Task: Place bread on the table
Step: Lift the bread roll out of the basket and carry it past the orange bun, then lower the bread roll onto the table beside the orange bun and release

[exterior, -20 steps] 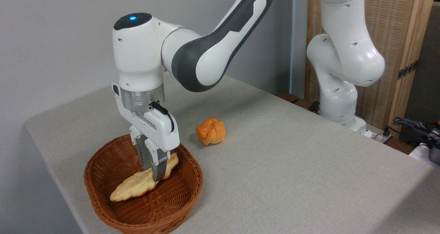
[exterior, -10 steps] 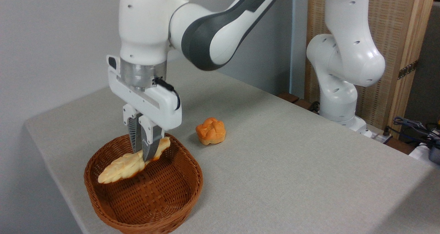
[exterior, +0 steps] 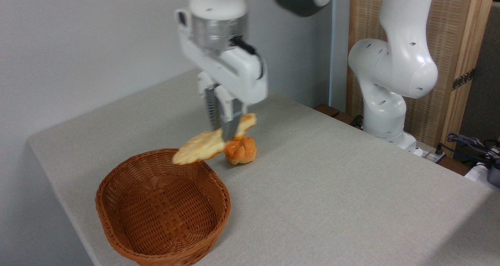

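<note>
The bread (exterior: 201, 147), a long pale-yellow braided loaf, hangs in the air above the table (exterior: 332, 188), tilted with its left end lower. My gripper (exterior: 226, 133) is shut on the loaf near its right half, and the frame is blurred by motion here. The loaf is up past the far rim of the wicker basket (exterior: 117, 227) and partly in front of the small orange bun (exterior: 242, 150). Nothing lies in the basket.
The orange knotted bun rests on the tabletop just behind and below the held loaf. The arm's white base (exterior: 390, 113) stands at the table's far right, with cables (exterior: 468, 143) beside it. A grey wall runs along the left.
My gripper has lifted the bread out of the basket and carried it up and to the right, over the basket's far rim toward the bun. The basket and bun have stayed put.
</note>
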Available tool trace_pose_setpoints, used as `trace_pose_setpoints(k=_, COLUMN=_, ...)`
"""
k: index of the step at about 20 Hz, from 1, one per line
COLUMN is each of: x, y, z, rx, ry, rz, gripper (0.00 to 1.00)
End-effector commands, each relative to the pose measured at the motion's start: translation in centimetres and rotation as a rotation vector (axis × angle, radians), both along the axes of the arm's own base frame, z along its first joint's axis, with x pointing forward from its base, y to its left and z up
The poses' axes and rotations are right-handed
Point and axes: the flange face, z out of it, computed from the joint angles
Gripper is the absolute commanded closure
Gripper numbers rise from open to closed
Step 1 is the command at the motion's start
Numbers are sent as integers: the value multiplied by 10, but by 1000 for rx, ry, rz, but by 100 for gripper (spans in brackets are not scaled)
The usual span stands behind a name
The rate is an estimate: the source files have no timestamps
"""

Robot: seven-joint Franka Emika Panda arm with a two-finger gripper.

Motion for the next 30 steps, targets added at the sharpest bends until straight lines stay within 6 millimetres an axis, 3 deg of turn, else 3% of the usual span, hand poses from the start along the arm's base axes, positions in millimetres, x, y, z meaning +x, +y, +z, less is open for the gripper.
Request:
trace_pose_setpoints(k=1, x=-54, y=19, z=-16, rx=28, ry=12, rz=-121, gripper=77)
trace_pose_setpoints(k=3, x=-61, y=13, z=-33, rx=57, ry=48, rz=-148, gripper=73)
trace_pose_setpoints(k=4, x=-64, y=8, z=-38, rx=78, ry=72, rz=-166, gripper=67)
trace_pose_setpoints(k=7, x=-68, y=5, z=-45, rx=127, ry=119, rz=-198, gripper=43)
trace_pose_setpoints(k=9, x=-67, y=0, z=-49, rx=132, ry=127, rz=-208, gripper=16)
trace_pose_setpoints(k=11, x=-65, y=-3, z=-51, rx=138, ry=131, rz=-212, gripper=0)
trace_pose_setpoints(k=23, x=-60, y=3, z=-39, rx=138, ry=107, rz=-199, gripper=0)
trace_pose_setpoints(k=27, x=-53, y=7, z=-21, rx=136, ry=71, rz=-181, gripper=0)
trace_pose_setpoints(k=30, x=-42, y=32, z=6, rx=116, ry=22, rz=-116, gripper=0)
